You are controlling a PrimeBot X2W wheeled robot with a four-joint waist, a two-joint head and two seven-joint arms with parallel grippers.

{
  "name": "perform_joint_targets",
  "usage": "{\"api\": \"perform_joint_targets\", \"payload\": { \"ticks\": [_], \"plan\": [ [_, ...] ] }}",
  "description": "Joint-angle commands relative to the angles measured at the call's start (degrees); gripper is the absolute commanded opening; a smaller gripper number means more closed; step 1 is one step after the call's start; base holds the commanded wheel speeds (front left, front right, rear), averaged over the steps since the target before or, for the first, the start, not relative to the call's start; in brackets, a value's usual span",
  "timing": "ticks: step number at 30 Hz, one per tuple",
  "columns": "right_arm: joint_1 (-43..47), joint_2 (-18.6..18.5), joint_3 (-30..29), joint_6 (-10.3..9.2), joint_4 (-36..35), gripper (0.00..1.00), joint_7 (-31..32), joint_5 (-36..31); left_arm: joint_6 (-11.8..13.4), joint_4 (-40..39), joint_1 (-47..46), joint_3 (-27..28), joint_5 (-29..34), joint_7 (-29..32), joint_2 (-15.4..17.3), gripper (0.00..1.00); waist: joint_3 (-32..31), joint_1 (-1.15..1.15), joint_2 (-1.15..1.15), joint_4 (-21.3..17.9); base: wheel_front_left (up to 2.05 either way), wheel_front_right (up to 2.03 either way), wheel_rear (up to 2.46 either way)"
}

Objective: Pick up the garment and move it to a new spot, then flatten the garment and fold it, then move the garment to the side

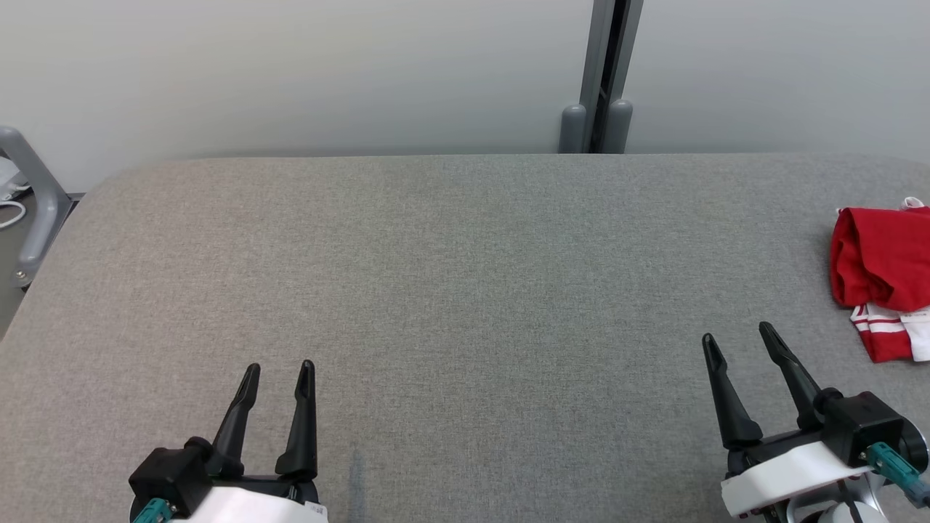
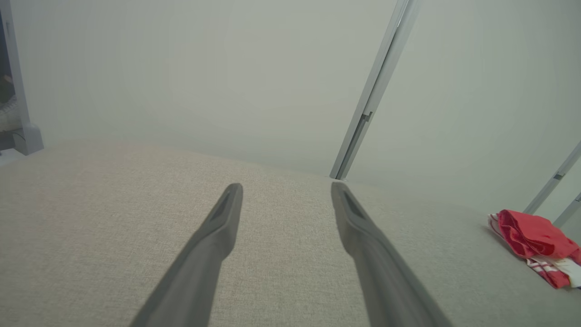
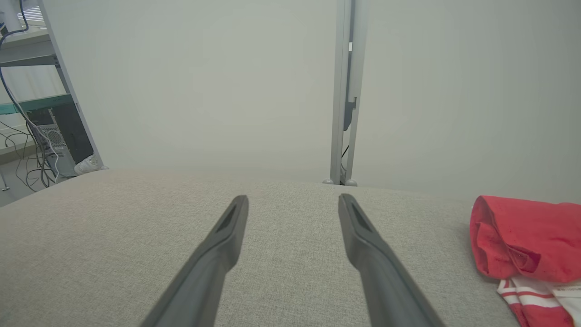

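The garment [image 1: 883, 280] is a folded red bundle with red-and-white striped trim, lying at the far right edge of the grey table [image 1: 450, 290]. It also appears at the right of the left wrist view, garment [image 2: 535, 245], and at the right of the right wrist view, garment [image 3: 526, 240]. My right gripper [image 1: 737, 338] hovers open just left of and nearer than it, touching nothing. My left gripper [image 1: 280, 370] stands open at the lower left, far from the cloth. In each wrist view the gripper [image 2: 286, 186] and gripper [image 3: 292, 197] hold nothing between the fingers.
A pale wall runs behind the table, with a grey vertical post [image 1: 603, 73] at centre right. A grey metal frame [image 1: 33, 196] stands off the table's left edge. Shelving and cables [image 3: 32, 118] show beyond the left side.
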Motion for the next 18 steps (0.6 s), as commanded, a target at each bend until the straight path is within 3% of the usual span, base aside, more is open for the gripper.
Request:
{"api": "perform_joint_targets", "payload": {
  "ticks": [1, 18],
  "plan": [
    [-0.5, -0.18, -0.26, -0.01, -0.98, 1.0, -0.01, -0.41, -0.38, -0.54, -0.44, 0.39, -0.58, -0.01, 0.25, 1.0, -0.03, 0.0, 0.0, -0.11, 0.0, 0.0, 0.0],
    [-0.25, 0.29, -1.1, -0.01, -1.79, 1.0, -0.02, -1.78, -0.61, -0.12, -0.44, 0.88, -1.92, -0.01, 0.3, 1.0, -0.23, 0.0, 0.0, -2.01, 0.0, 0.0, 0.0]
  ]
}}
